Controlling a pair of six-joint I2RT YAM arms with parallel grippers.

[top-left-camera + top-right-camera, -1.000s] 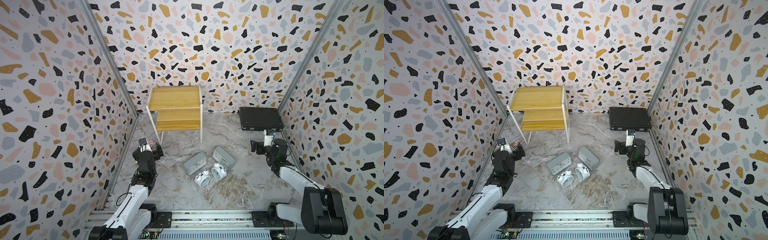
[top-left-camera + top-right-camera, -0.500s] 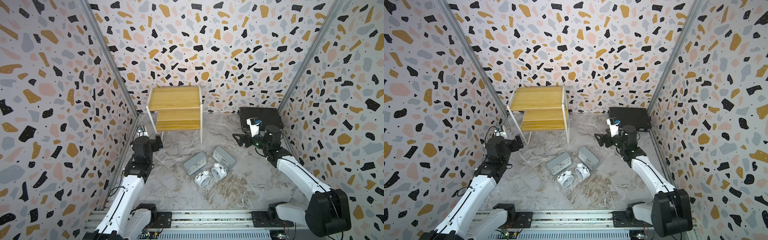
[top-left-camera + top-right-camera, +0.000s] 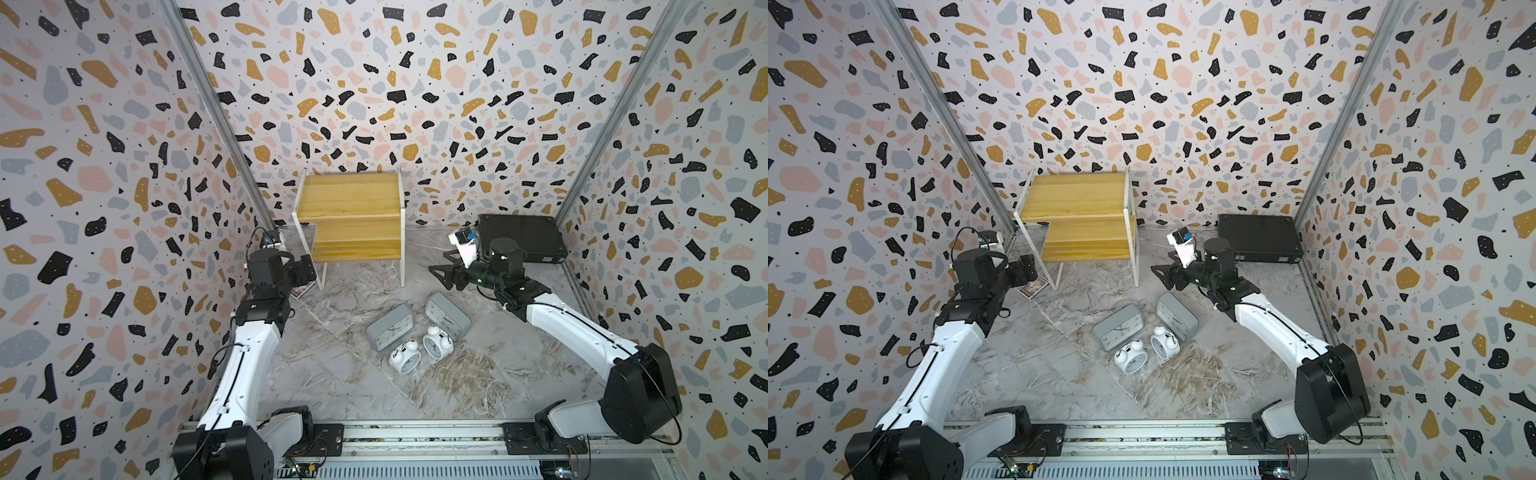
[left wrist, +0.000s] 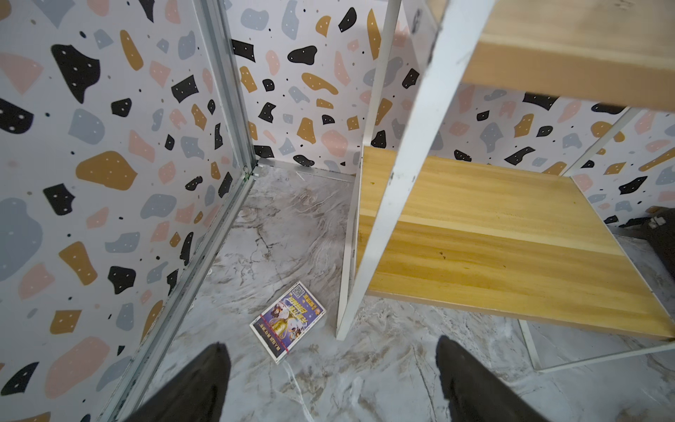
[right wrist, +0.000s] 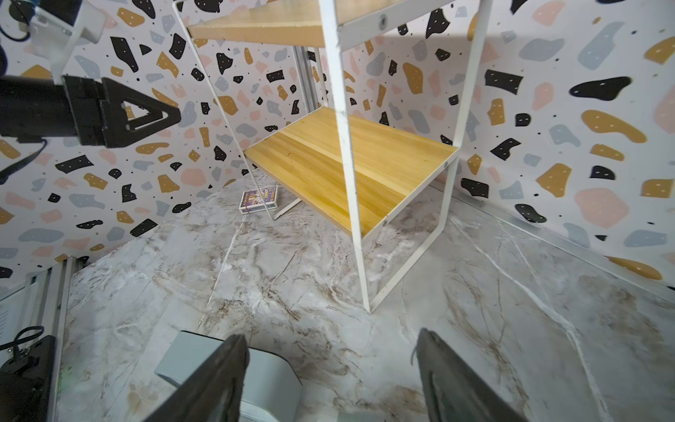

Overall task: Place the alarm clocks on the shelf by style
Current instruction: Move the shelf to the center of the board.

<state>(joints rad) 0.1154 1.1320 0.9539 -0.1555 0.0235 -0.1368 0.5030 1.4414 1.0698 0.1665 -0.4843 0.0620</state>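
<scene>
Two grey rectangular alarm clocks [image 3: 390, 332] [image 3: 449, 316] lie on the marble floor, with two white twin-bell alarm clocks [image 3: 404, 359] [image 3: 436, 345] just in front of them. The shelf [image 3: 351, 220] stands at the back wall with both wooden boards bare. My left gripper [image 4: 331, 345] is open and empty beside the shelf's front left leg. Above the floor, behind the grey clocks, my right gripper [image 5: 332, 336] hangs open and empty. The corner of one grey clock [image 5: 270, 372] shows beside one finger, apart from it.
A flat black case [image 3: 519, 239] lies at the back right, behind my right arm. A small card box [image 4: 288, 321] lies on the floor by the shelf's left leg. Patterned walls close in on three sides.
Both arms have risen and reached forward. The right gripper swung left, away from the black case towards the shelf's right leg. The left gripper moved back towards the shelf's left leg.
</scene>
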